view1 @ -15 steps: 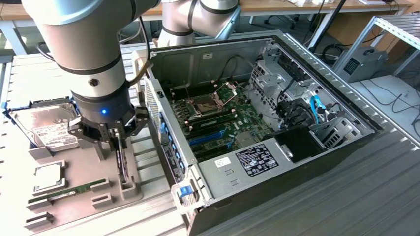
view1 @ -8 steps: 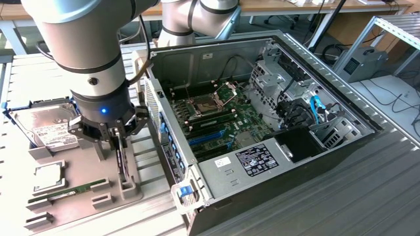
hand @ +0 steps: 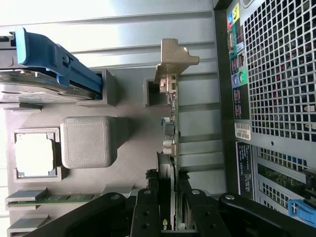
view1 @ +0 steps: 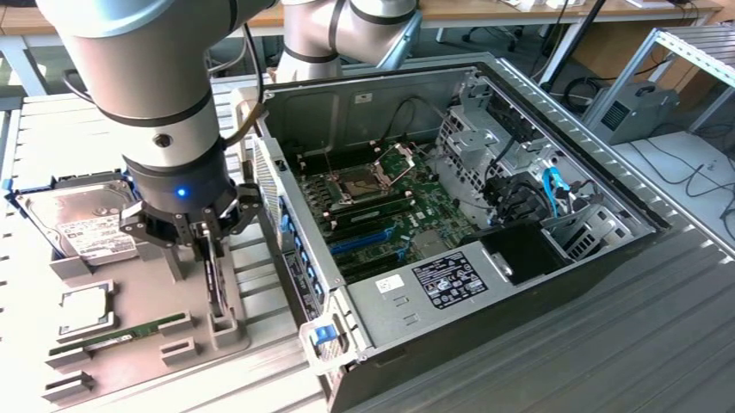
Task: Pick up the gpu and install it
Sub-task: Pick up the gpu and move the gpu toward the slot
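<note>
**A:** gpu (view1: 213, 288) check, where's it sitting?

**B:** It's on edge just above the grey parts tray (view1: 126, 344), just beside the open PC case (view1: 460, 215). In the wrist view its silver bracket (hand: 174, 57) is at the far end.

**A:** And the gripper (view1: 206, 249)?

**B:** Right down over the card, about half closed. The fingers (hand: 148, 212) are on either side of it and look pressed against both faces, so it's got hold of the card. The hard drive (view1: 81, 219) is nearby on the same tray.

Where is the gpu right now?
In the exterior view the gpu hangs on edge just above the grey tray, directly under the gripper, between the hard drive on that view's left and the computer case on its right.
</note>
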Motion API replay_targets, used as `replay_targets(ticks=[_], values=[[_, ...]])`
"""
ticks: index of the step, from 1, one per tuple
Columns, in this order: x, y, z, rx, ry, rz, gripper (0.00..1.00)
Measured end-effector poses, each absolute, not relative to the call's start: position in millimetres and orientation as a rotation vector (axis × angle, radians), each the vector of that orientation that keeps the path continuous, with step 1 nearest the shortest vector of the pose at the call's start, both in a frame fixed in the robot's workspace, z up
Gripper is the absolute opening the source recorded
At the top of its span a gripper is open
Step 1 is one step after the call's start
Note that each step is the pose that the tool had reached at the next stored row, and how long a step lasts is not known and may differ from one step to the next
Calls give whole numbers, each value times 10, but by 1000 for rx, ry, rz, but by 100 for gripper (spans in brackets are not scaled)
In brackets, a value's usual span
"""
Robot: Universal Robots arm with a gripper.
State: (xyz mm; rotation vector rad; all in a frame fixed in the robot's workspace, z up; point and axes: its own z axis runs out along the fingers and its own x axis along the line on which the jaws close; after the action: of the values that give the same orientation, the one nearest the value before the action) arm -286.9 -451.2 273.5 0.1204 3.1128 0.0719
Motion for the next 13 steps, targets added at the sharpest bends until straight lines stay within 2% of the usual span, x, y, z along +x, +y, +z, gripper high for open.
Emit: replay_targets(ticks=[13], values=[[-2869,-4512,2778,120,3113,80,26]])
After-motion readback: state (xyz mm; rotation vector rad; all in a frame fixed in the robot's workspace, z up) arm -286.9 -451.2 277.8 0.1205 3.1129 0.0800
